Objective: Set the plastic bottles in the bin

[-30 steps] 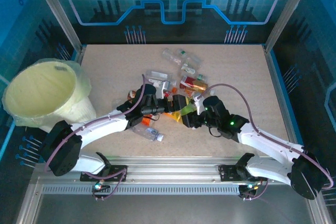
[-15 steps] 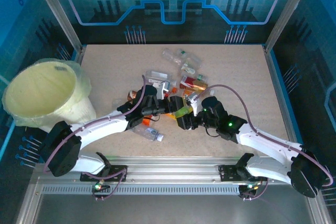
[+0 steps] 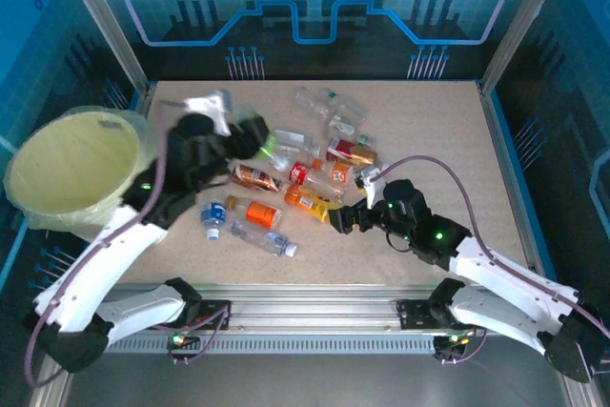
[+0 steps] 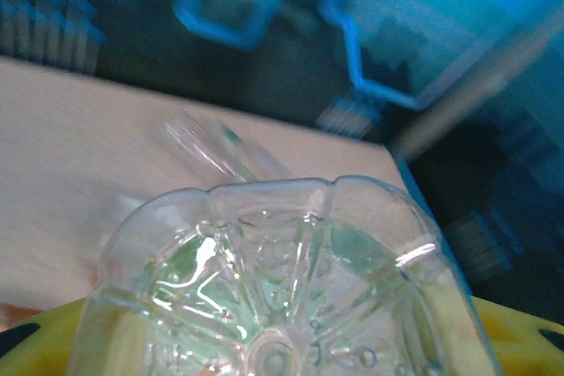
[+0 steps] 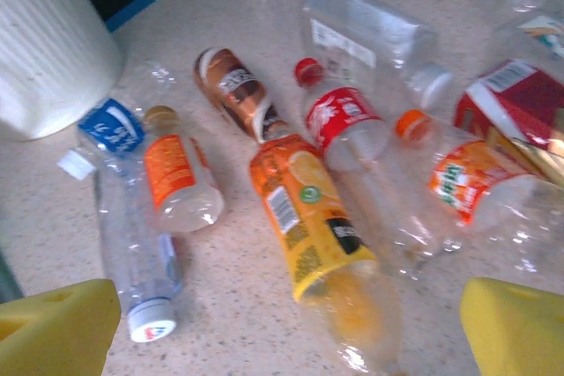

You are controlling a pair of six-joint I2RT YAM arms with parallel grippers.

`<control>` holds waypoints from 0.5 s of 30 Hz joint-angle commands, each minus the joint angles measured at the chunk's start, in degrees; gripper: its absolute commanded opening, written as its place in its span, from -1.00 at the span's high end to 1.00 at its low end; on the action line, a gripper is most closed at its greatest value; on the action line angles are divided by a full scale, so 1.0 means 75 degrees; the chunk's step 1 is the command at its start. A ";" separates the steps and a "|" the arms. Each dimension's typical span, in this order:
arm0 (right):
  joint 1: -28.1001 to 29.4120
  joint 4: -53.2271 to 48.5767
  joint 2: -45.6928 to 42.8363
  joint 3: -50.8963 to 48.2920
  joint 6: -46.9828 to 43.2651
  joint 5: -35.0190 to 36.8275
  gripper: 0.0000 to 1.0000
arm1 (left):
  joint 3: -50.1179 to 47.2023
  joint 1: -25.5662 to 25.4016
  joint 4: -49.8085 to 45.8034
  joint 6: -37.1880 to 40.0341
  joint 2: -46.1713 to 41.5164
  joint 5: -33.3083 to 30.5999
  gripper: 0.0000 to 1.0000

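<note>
Near the bin (image 3: 129, 193), gripping one clear bottle (image 4: 264, 279) in left claw (image 3: 250, 132); holding right claw (image 3: 345, 220) wide, empty, over many bottles (image 5: 308, 217) on desk (image 3: 429, 140)

Tabletop (image 3: 429, 140): matt, pale, finely speckled, stone-like.
Plastic bottles (image 5: 344, 121): thin clear plastic, glossy, some dented; shiny printed film labels.
Clear bottle (image 4: 273, 288): moulded base, glassy, bright highlights.
Bin (image 5: 48, 50): cream plastic, matt, finely ribbed wall; thin translucent bag (image 3: 19, 193) crinkled over rim.
Pads (image 5: 53, 328) of right pincer (image 5: 284, 332): matt yellow, foam-like.
Frame rails (image 3: 315, 304): brushed metal.
</note>
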 commanded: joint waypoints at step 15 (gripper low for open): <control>-0.0310 -0.0519 -0.0665 -0.0462 0.0402 0.1551 -1.00 | 0.3698 0.5653 -0.3347 0.2375 0.1466 -0.1163 -0.02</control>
